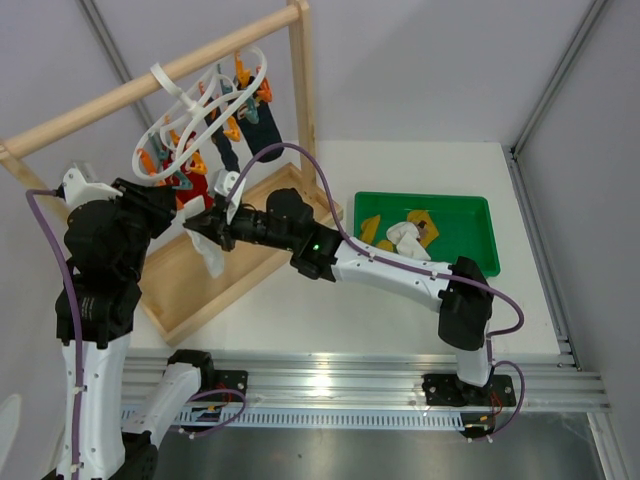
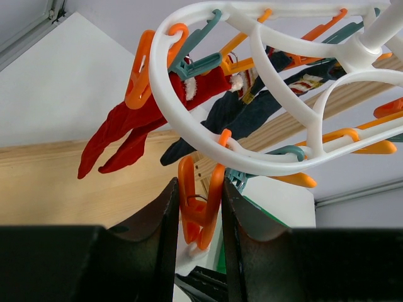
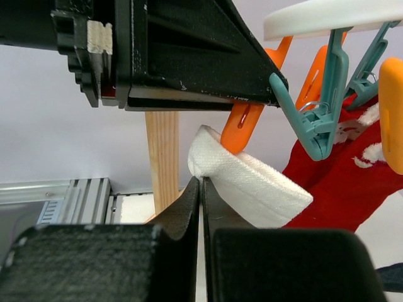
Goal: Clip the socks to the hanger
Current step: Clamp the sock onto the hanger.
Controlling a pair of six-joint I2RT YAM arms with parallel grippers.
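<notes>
Under the light wooden rack (image 1: 100,108), the white plastic looped hanger (image 2: 271,165) dangles by its hook, with a red sock (image 2: 126,135) and dark ones already pegged to it. The left gripper (image 2: 198,189) reaches up to the frame and is pinching an orange plastic clip peg (image 2: 200,217) by its handle ends, fingers pressed against both sides. Whether the peg's mouth is gaping enough cannot be told from here.

The right gripper (image 3: 200,185) has its fingers pressed together on the cuff edge of a white ribbed fabric sock (image 3: 258,185), holding it up just beside that orange peg; the toe hangs limp below. Two mustard-yellow socks (image 1: 372,228) and another white one (image 1: 405,237) wait in the green plastic tray (image 1: 465,235), well apart to the right.

The sock is probably light, soft and floppy, so it will sag and fold wherever it is unsupported. The thick folded cuff is the sensible place to hold it and also to feed into the peg. The hanger swings freely, so pushing against it may shift the peg away.
</notes>
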